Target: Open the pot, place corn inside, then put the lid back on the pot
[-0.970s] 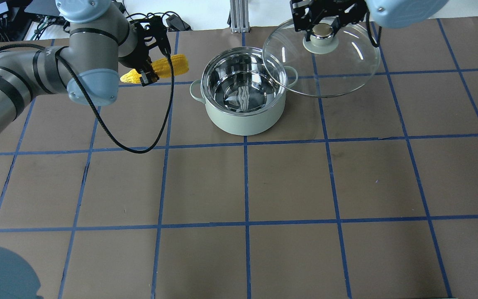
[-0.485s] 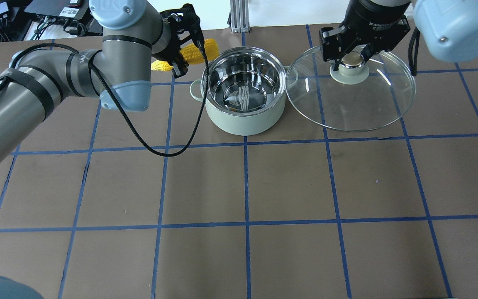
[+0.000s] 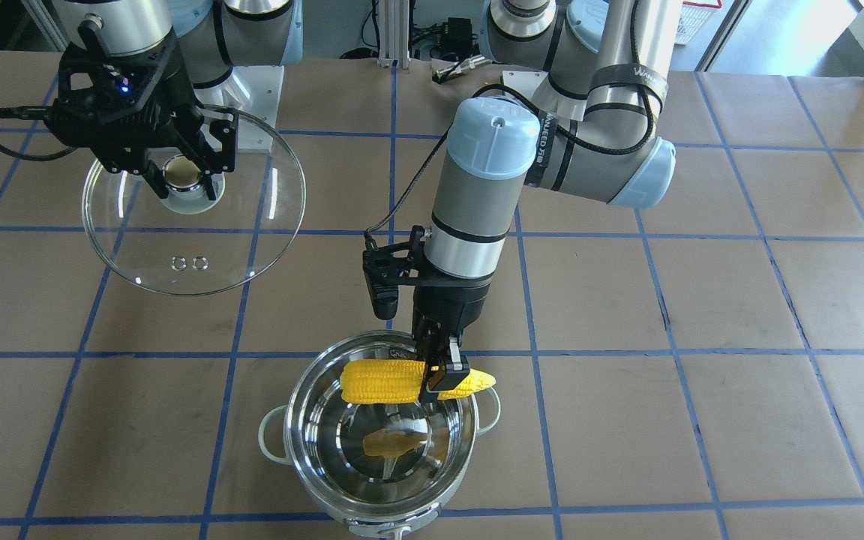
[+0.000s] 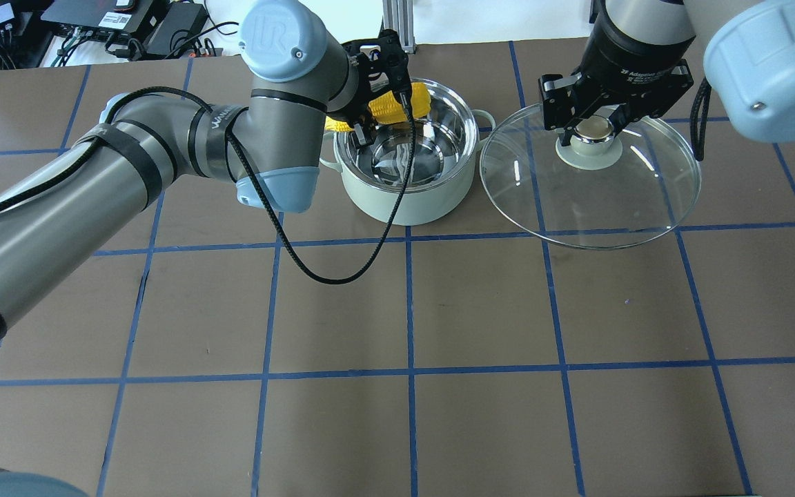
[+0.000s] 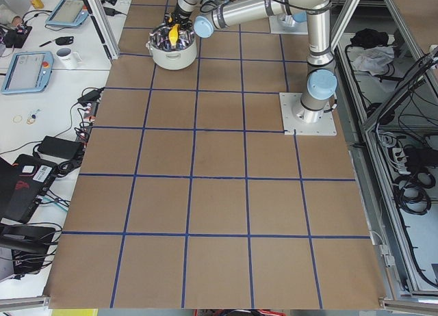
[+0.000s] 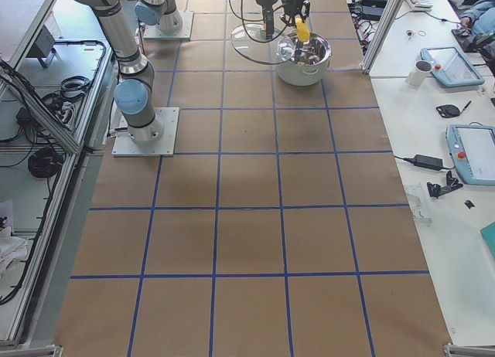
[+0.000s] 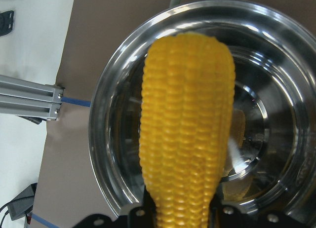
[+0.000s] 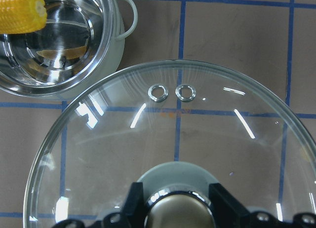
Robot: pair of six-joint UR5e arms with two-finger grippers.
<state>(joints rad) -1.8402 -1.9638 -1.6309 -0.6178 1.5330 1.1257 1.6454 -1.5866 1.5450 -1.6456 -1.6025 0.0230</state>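
left gripper point(image 3: 438, 379) — clamps corn point(image 3: 391, 380) near its tip, long axis roughly level, crosswise to jaws | pot point(image 4: 408, 200) open, straight below jaws | right gripper point(image 4: 594, 128) — holds lid point(image 4: 611, 207) under jaws, beside pot | next, likely: lower, let go

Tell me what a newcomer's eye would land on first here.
The bright yellow corn, clamped in the left gripper, hangs sideways over the shiny steel mouth of the open pot, not yet released. Beside the pot, the right gripper holds the clear glass lid by its knob, clear of the pot's opening.
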